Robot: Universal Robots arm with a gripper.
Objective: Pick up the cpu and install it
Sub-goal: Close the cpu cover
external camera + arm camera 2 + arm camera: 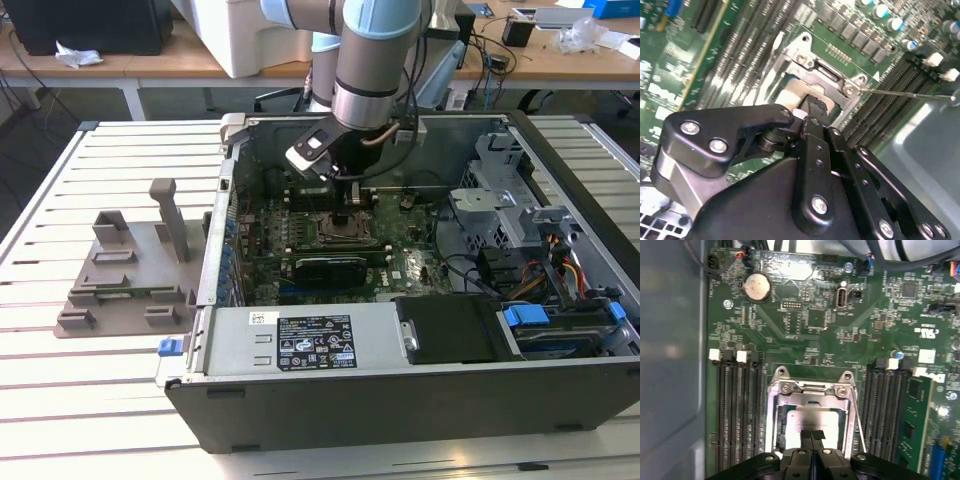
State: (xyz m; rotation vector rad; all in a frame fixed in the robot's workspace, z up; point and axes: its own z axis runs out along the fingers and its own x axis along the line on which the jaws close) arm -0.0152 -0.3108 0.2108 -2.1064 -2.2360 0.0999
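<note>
The fingers (pixel 806 439) are clenched together, nothing visible between them, their tips right over the cpu (pixel 812 419). The cpu lies flat inside the socket (pixel 812 399), framed by the socket's open metal bracket (pixel 771 415).

The second wrist view shows a finger (pixel 815 107) against the cpu's (pixel 792 96) pale edge, the linkage hiding the rest. A thin lever (pixel 857 415) runs along one side of the socket, and memory slots (pixel 737 410) flank it on both sides. A coin battery (pixel 756 286) sits well beyond it.

In the exterior view the arm (pixel 375 60) reaches down into the open case (pixel 400 400) and covers the socket's (pixel 335 228) upper part. A grey tray (pixel 130 270) stands on the worktop (pixel 60 400), to the exterior view's left of the case.
</note>
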